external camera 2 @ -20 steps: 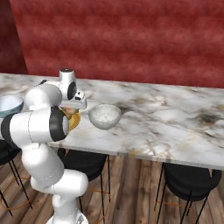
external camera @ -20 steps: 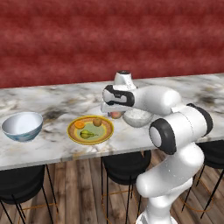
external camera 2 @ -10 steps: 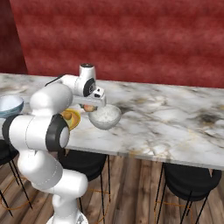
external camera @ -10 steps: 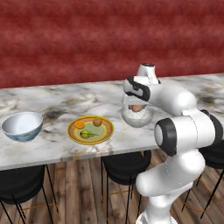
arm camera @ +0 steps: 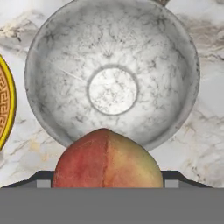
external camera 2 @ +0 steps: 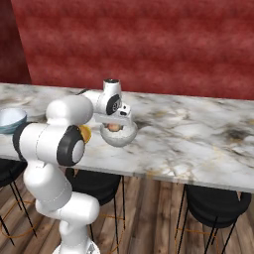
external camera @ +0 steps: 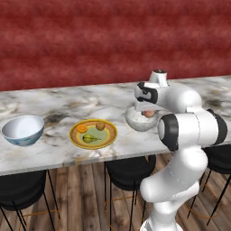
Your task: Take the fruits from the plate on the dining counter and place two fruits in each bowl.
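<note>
My gripper is shut on the pinkish-red fruit, holding it just above the speckled grey bowl. From the right base, the fruit hangs over that bowl. On the dining counter to the left lies the plate with the orange fruit, the yellow-green pear and the brown fruit. Farther left stands the blue-and-white bowl, with nothing visible inside. The speckled bowl's inside is bare below the fruit.
Black round stools stand under the counter's front edge. A red wall runs behind the counter. The plate's patterned rim lies close beside the speckled bowl. To the right of that bowl stretches bare marble counter.
The arm has swung to the right from above the plate to above the speckled bowl, carrying the pinkish-red fruit. The other fruits, plate and bowls have stayed put.
</note>
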You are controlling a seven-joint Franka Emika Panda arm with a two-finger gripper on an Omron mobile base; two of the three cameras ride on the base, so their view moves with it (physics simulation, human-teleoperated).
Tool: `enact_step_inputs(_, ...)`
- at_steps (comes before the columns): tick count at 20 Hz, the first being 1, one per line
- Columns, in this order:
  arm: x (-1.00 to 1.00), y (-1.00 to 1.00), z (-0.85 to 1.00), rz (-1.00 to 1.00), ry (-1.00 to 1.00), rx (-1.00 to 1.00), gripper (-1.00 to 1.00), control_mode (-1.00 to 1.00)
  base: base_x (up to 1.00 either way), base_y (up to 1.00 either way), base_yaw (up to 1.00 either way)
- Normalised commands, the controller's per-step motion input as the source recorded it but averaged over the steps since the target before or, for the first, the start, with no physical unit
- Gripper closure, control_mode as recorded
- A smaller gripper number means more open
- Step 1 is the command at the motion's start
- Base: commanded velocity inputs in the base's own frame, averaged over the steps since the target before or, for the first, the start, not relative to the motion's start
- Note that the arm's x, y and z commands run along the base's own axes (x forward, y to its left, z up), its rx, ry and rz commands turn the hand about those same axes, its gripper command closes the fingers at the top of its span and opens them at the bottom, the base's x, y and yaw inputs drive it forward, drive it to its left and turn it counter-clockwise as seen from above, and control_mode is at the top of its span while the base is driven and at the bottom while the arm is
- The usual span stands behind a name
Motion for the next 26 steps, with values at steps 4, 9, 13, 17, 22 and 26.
enact_step_inputs(4, 0.0, 0.02, -0.56, 0.0, -0.07, -0.08, 1.0, -1.0, 0.0, 0.0, 0.0)
enact_step_inputs(9, 0.06, 0.0, -0.12, 0.0, 0.0, 0.01, 1.0, -1.0, 0.0, 0.0, 0.0)
enact_step_inputs(13, 0.21, 0.0, -0.02, 0.0, -0.03, 0.01, 1.0, -1.0, 0.0, 0.0, 0.0)
enact_step_inputs(17, 0.29, 0.07, 0.0, 0.0, 0.0, 0.0, 1.0, -1.0, 0.0, 0.0, 0.0)
enact_step_inputs(22, 0.26, 0.07, -0.13, 0.0, 0.0, 0.0, 1.0, -1.0, 0.0, 0.0, 0.0)
enact_step_inputs(26, 0.01, -0.01, -0.29, 0.0, 0.0, 0.0, -1.0, -1.0, 0.0, 0.0, 0.0)
